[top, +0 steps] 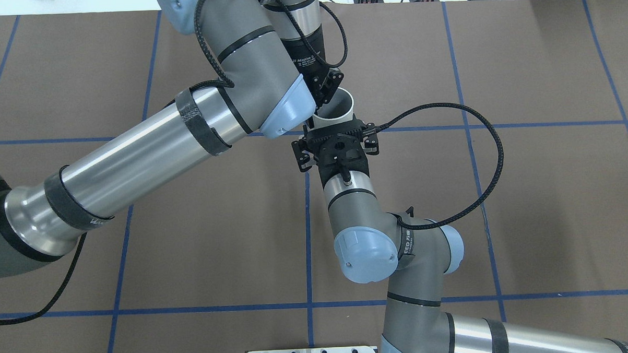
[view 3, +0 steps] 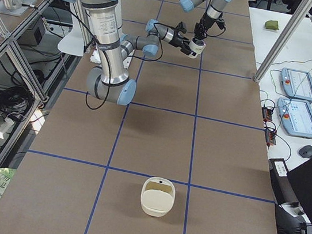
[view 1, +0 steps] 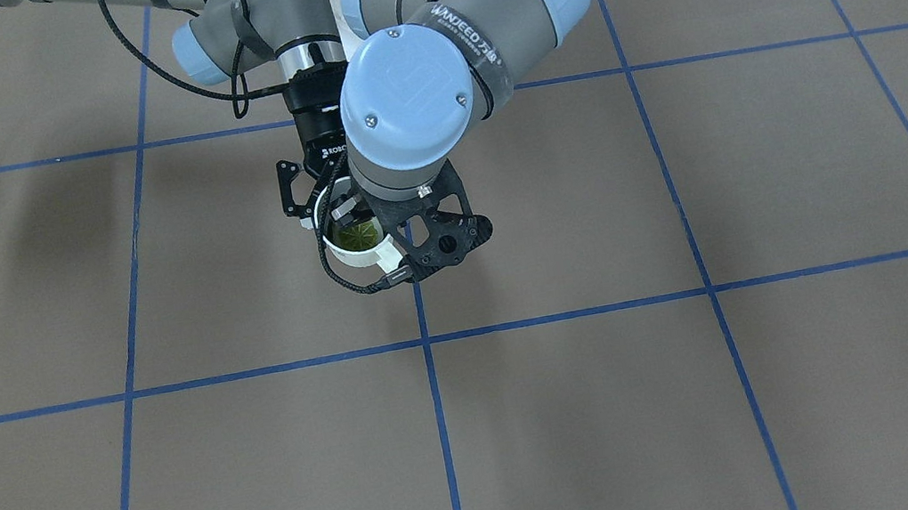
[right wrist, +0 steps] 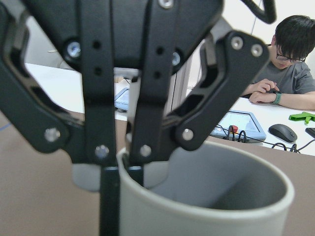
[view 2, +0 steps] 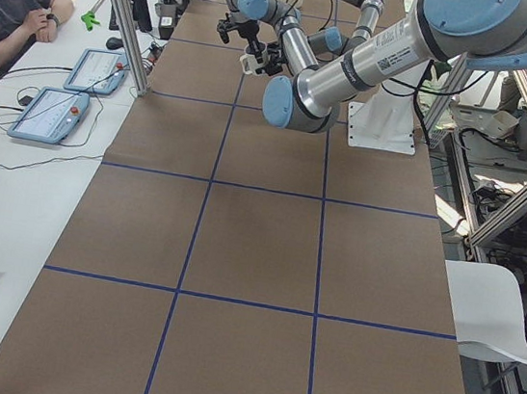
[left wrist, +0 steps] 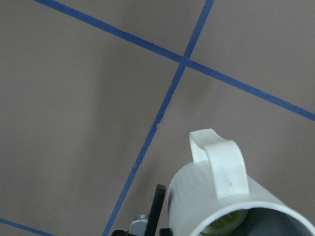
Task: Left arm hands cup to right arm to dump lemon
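My left gripper hangs closed on a rim; the right gripper sits just beside, wide open. Pinched there, aloft: the cup, the lemon inside. Releasing before right grips, I'd lose both.

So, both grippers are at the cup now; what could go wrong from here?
1. The right gripper is set to pinch the cup only by its rim wall; once the left gripper lets go, the cup may swing and spill the loose lemon early.
2. Both grippers crowd one rim, so they might knock when parting.
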Controlling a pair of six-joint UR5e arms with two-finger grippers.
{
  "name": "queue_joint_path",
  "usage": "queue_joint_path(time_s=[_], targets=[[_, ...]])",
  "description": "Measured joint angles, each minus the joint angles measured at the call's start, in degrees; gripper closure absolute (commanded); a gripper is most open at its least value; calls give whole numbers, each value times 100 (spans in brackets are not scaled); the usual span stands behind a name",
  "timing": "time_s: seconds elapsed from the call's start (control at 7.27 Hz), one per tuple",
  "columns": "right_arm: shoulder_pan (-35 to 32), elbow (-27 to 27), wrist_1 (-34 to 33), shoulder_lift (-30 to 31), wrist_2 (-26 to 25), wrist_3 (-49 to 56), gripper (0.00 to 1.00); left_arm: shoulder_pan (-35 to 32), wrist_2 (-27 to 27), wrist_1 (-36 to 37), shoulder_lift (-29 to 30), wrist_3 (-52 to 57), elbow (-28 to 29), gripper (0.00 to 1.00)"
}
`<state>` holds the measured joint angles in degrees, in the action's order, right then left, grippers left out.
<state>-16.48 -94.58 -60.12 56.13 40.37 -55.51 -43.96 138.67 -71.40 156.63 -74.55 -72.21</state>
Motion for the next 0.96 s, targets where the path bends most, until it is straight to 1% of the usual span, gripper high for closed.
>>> queue_joint_path(time_s=[0.14,0.28,0.69,0.96], targets=[[-2,-5,2,-2,8,-25,100,-1,2,-1,-12,5,-2,43],[-4,-11,2,-7,20,-31,100,-1,6,-12,-17,24,-12,0],[-6,-9,-2,-7,46,-5,100,-12,-74,-26,-36,36,-386,0],[-55,-25,0,25,65,9,100,-167,-91,-23,-36,63,-420,0]])
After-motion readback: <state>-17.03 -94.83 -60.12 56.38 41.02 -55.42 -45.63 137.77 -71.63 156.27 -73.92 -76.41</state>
